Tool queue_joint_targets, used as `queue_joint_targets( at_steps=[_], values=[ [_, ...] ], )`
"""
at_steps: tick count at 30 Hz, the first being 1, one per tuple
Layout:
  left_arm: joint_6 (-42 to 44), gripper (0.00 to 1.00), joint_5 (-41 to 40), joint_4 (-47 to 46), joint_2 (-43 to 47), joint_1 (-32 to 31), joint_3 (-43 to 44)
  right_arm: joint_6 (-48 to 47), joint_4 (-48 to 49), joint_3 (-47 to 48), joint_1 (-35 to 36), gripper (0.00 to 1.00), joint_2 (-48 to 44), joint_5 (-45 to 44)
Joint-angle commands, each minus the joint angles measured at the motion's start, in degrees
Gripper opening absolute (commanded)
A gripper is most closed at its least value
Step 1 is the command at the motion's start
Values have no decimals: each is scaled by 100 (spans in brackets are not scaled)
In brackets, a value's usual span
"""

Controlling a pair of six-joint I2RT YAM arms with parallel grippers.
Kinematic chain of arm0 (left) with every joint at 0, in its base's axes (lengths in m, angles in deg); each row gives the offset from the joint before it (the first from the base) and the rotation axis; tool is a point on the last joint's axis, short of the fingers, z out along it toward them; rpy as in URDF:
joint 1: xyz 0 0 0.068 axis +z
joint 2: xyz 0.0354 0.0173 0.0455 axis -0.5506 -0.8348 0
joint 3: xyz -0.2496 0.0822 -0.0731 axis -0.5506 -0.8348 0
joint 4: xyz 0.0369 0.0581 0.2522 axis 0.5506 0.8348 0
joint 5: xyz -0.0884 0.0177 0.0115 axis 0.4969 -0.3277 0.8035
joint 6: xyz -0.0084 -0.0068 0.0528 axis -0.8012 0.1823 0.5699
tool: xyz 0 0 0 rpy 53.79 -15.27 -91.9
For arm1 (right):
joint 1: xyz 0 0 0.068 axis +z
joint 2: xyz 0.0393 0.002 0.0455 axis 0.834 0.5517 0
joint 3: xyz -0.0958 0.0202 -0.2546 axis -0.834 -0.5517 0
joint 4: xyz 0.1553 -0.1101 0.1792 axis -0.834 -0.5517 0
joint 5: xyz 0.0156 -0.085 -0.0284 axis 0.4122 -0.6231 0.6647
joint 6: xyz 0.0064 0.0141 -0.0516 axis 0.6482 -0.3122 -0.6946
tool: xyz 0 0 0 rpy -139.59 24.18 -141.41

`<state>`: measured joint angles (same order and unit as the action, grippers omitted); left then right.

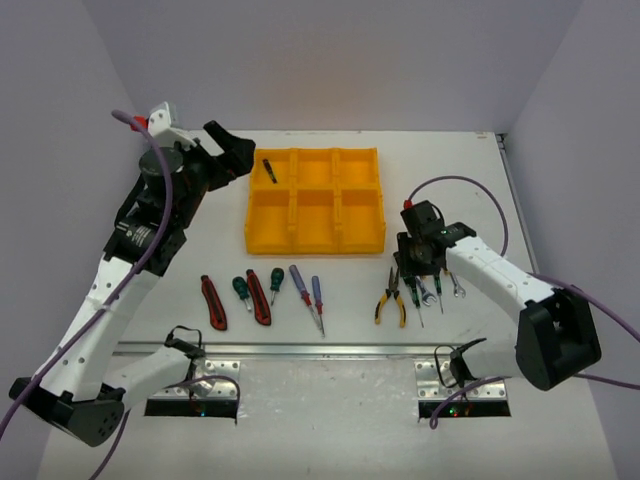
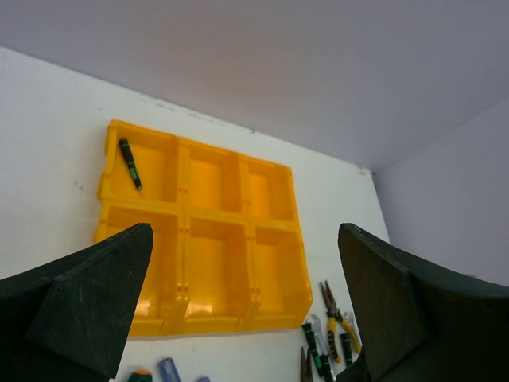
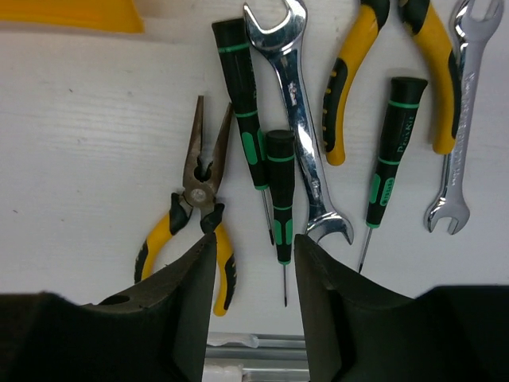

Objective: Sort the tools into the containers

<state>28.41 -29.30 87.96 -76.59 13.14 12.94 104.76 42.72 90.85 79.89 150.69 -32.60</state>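
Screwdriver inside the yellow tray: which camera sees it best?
The left wrist camera: the screwdriver shows clearly, green band visible. From the top the screwdriver is a tiny dark sliver; the right wrist camera misses it.

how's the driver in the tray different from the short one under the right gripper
The driver in the tray lies in the yellow tray's far left compartment, alone; the short driver lies on the table beside a wrench and a longer driver. The short driver shows between the right gripper's open fingers. Both are slim, black with green bands.
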Motion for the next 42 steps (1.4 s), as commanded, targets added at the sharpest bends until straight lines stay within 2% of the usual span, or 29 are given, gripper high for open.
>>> queue_joint_targets(
  at_steps=[1, 7, 16, 21, 26, 28, 42],
  values=[
    [354, 100, 398, 577, 52, 14, -747, 9, 206, -251, -18, 44, 279, 59],
    [636, 100, 414, 654, 748, 15, -1560, -79, 278, -251, -17, 41, 834, -180],
    [778, 100, 407, 681, 826, 14, -2310, -278, 625, -438, -248, 37, 1330, -23],
    [840, 100, 291, 671, 840, 14, -2490, -342, 790, -539, -386, 25, 1279, 220],
    [832, 100, 396, 608, 727, 14, -2512, -376, 925, -629, -395, 17, 1340, 460],
    [849, 100, 398, 608, 715, 14, -2501, -349, 936, -664, -413, 2, 1435, 418],
    [836, 100, 454, 620, 671, 14, -2445, -128, 493, -693, -413, 0, 266, 227]
  ],
)
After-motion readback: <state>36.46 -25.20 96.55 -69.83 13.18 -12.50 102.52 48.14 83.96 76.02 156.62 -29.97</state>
